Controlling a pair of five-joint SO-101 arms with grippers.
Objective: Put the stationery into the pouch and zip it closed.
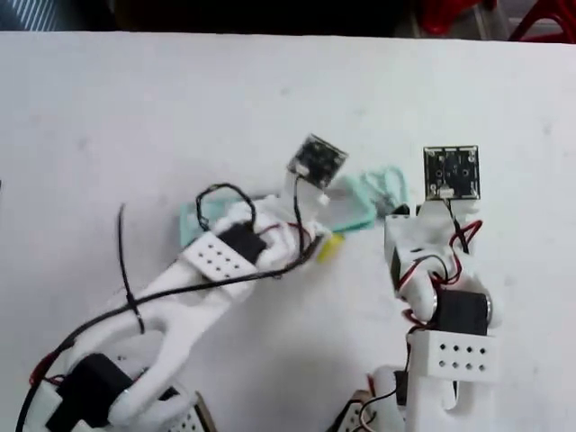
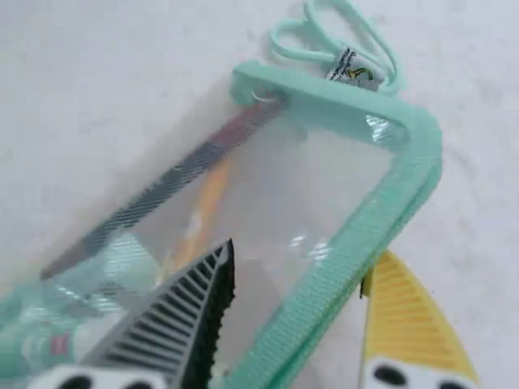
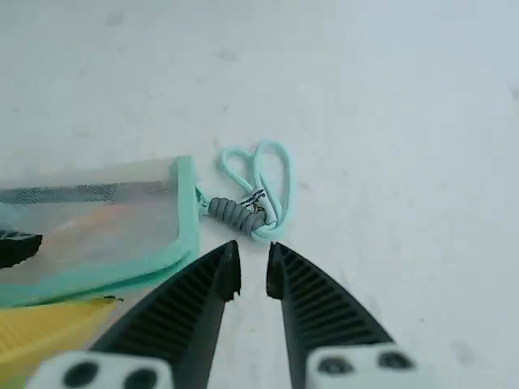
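Ribbed and close up, my left claw (image 2: 305, 251) stands wide astride the mint edge of the clear pouch (image 2: 324, 186), black finger over its face, yellow one outside. An orange pencil-like piece (image 2: 207, 198) lies inside. Rightward, the pouch's cord (image 3: 243, 212) rests on the white tabletop (image 3: 389, 121); my right claw (image 3: 253, 263) hovers just beside it, narrow, holding nothing.

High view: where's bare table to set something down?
Free: the broad table strip between its far edge and the pouch, and the far-left corner. Crowded: the near middle, where the left gripper and right gripper flank pouch and cord.
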